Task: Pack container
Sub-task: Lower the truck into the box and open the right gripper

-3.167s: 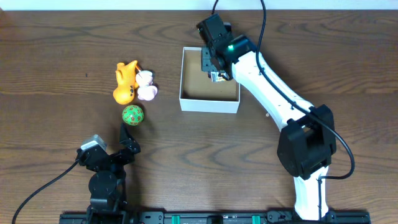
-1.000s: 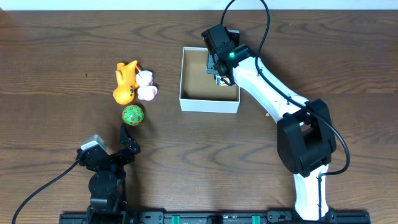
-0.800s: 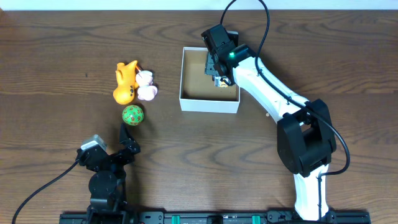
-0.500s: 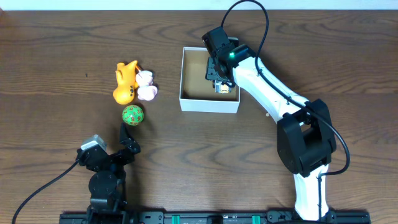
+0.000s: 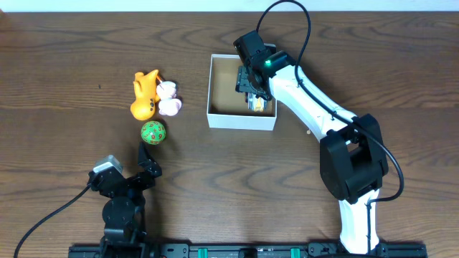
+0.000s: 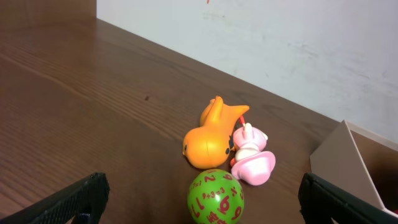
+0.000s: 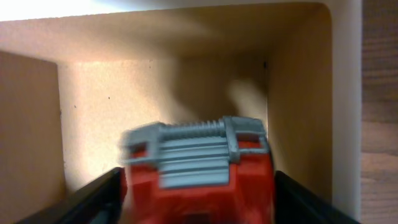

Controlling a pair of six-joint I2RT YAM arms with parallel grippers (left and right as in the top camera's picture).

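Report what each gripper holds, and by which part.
Left gripper: nothing, fingers open. Right gripper: a blurred red and grey toy sits between its fingers over the container; whether it is gripped cannot be told.

One container (image 5: 241, 120), one orange duck (image 5: 145, 95), one pink figure (image 5: 170, 101), one green ball (image 5: 153, 132), one red toy (image 7: 199, 183).

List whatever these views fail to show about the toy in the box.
- Right wrist view: the red-and-grey toy is blurred and cut off by the bottom edge, so its kind is unclear.
- Overhead: the right gripper covers most of it inside the container.
- Neither view shows whether the jaws grip it.
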